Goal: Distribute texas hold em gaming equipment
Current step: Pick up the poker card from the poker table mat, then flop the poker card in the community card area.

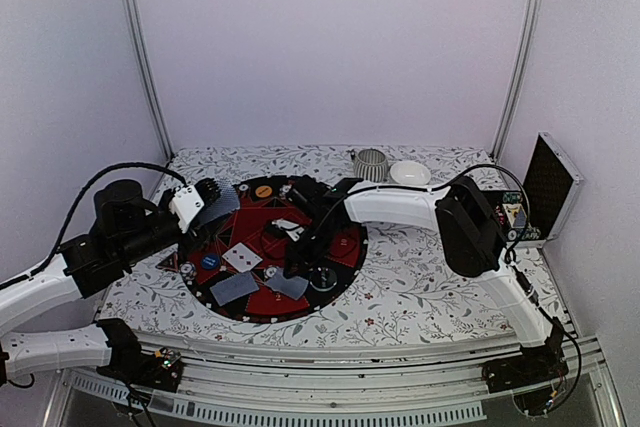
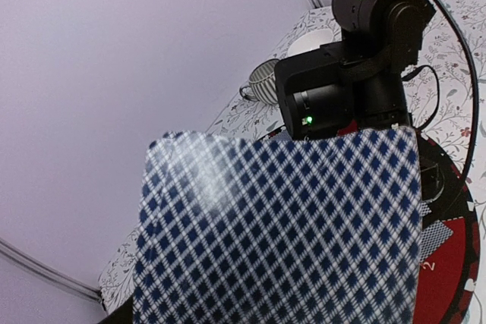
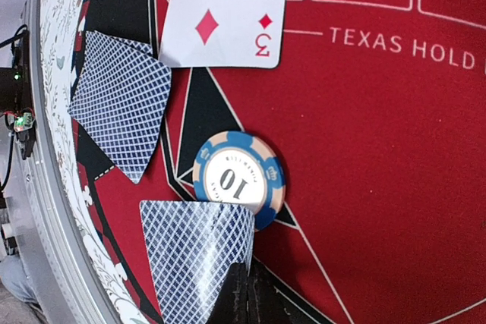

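Note:
My left gripper (image 1: 203, 201) is raised over the left rim of the round mat (image 1: 345, 247) and holds playing cards (image 1: 223, 205) between part-open jaws. Their blue checked backs (image 2: 281, 225) cover the lower middle of the left wrist view and hide the jaws. My right gripper (image 1: 299, 265) is low over the mat's near part, with its jaws closed on the bent edge of a face-down card (image 3: 197, 263). A blue "10" chip (image 3: 239, 177) lies touching that card. A face-up three of diamonds (image 3: 224, 9) and another face-down card (image 3: 121, 100) lie on the mat beside it. An orange chip (image 1: 263, 190) and a blue chip (image 1: 209, 261) also lie on the mat.
A ribbed grey cup (image 1: 370, 163) and a white bowl (image 1: 410, 173) stand at the back of the table. A black case (image 1: 548, 187) stands at the right edge. Metal frame posts rise at the back corners. The right arm (image 2: 357, 58) reaches across the mat.

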You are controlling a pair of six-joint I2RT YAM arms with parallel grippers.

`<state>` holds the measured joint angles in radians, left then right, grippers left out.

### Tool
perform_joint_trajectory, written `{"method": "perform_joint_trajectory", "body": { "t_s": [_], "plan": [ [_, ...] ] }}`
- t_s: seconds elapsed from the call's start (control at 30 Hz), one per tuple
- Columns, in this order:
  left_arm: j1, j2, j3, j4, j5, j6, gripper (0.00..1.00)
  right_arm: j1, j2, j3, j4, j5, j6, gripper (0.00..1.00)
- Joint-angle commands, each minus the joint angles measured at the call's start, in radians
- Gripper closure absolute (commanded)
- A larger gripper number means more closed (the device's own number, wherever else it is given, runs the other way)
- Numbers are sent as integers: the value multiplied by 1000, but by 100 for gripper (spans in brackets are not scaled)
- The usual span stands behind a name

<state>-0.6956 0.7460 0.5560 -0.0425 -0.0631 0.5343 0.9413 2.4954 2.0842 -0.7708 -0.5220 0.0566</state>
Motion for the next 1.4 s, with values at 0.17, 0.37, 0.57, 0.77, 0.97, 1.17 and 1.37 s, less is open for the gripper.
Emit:
{"method": "perform_joint_trajectory", "body": {
  "t_s": [0.17, 0.37, 0.57, 0.77, 0.97, 1.17, 1.37],
  "plan": [
    [-6, 3, 4, 22, 4, 0, 47, -25, -108, 58, 27, 101, 36, 99],
    [-5, -4, 5, 21, 3, 0, 47, -43, -180, 92, 79, 661, -25, 99],
    [-5, -2, 4, 22, -4, 1, 47, -44, -126, 86, 262, 1164, -259, 99],
    [-5, -1, 3, 21, -6, 3, 47, -11, -11, 47, 515, 1443, -574, 99],
    [-5, -2, 2, 22, -8, 3, 47, 104, 84, 26, 541, 1448, -700, 99],
    [-4, -3, 4, 22, -5, 1, 47, 157, 116, 116, 297, 1116, -475, 98],
    [-5, -5, 5, 20, -7, 1, 47, 149, 124, 172, 230, 798, -289, 99]
  ]
}}
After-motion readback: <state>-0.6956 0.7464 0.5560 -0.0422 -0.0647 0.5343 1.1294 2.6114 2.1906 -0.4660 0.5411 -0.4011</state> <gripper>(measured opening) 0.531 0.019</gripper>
